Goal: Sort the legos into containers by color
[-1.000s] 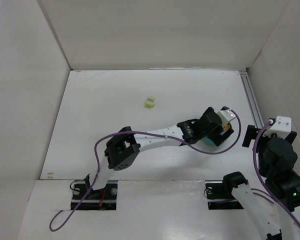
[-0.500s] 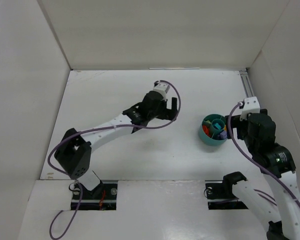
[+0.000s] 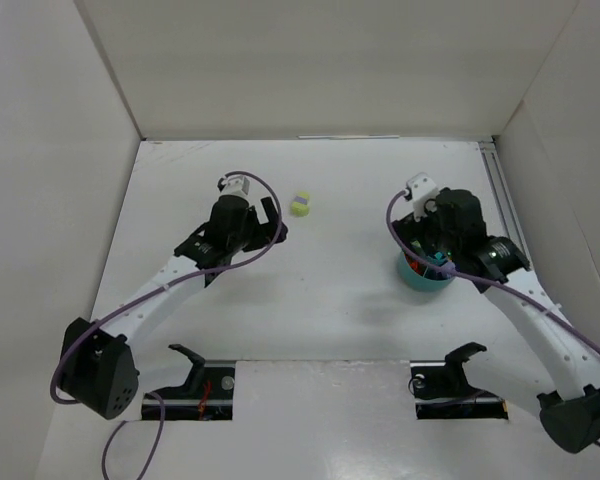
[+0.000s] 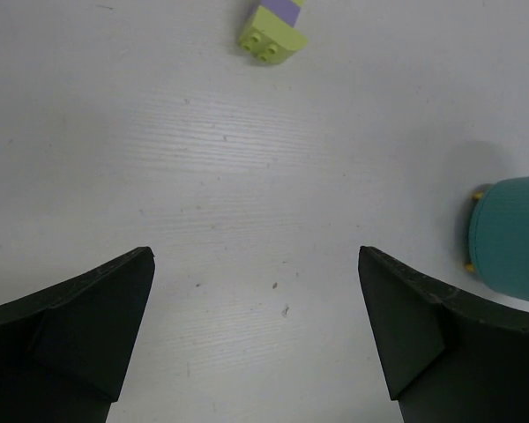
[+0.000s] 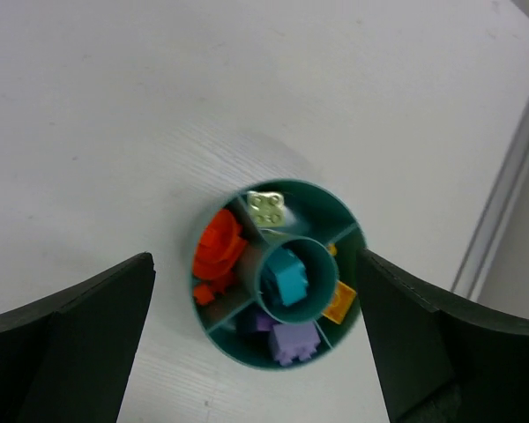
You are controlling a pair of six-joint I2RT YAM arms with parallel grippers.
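Judging the lego [image 4: 272,33] toward the far edge light, stiff and slick, we favour pinching its flat sides; left gripper [image 4: 254,256] and right gripper [image 5: 256,257] gape empty.

teal bowl [image 3: 417,279] mostly hidden under right pincer [image 3: 435,252], green-purple lego [image 4: 273,33] cropped at left wrist view's top edge

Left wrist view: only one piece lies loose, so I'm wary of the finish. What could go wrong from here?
The stray piece is pale green and purple bricks joined; dropped whole, one colour lands wrong. The right gripper hangs open over the bowl, so the left gripper could hit it when delivering.
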